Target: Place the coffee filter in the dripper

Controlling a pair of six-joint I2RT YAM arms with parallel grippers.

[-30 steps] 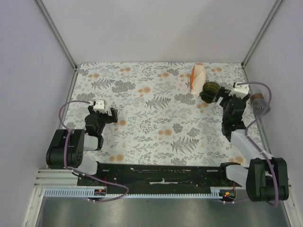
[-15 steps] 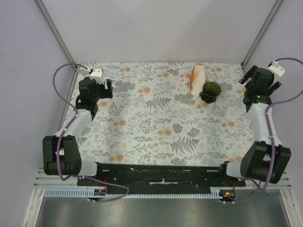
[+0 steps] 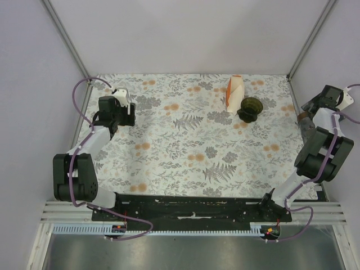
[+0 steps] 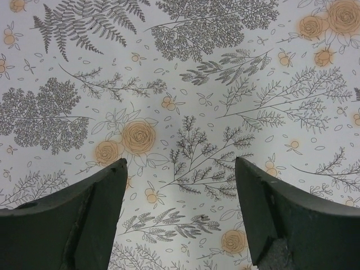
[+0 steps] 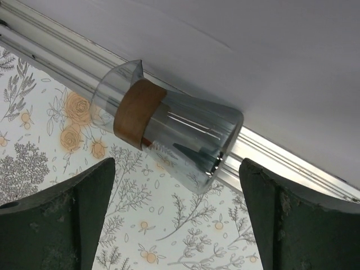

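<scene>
The dripper (image 3: 250, 108), a dark olive-green funnel cup, stands at the back right of the flowered table. No single white paper coffee filter shows in any view. My left gripper (image 3: 129, 113) is open and empty at the back left, far from the dripper. The left wrist view shows only flowered cloth between its fingers (image 4: 180, 171). My right gripper (image 3: 313, 106) is open and empty at the table's right edge, to the right of the dripper. In the right wrist view it (image 5: 177, 188) hovers above a glass carafe.
A white-and-orange wedge-shaped pack (image 3: 234, 93) stands just left of the dripper. A glass carafe with a brown band (image 5: 169, 135) lies on its side against the right wall's metal rail (image 5: 292, 163); it shows in the top view too (image 3: 306, 125). White walls enclose the table.
My right arm left the dripper and swung out to the right edge, above the carafe. My left arm moved only a little, toward the back left. Both grippers stayed open.
</scene>
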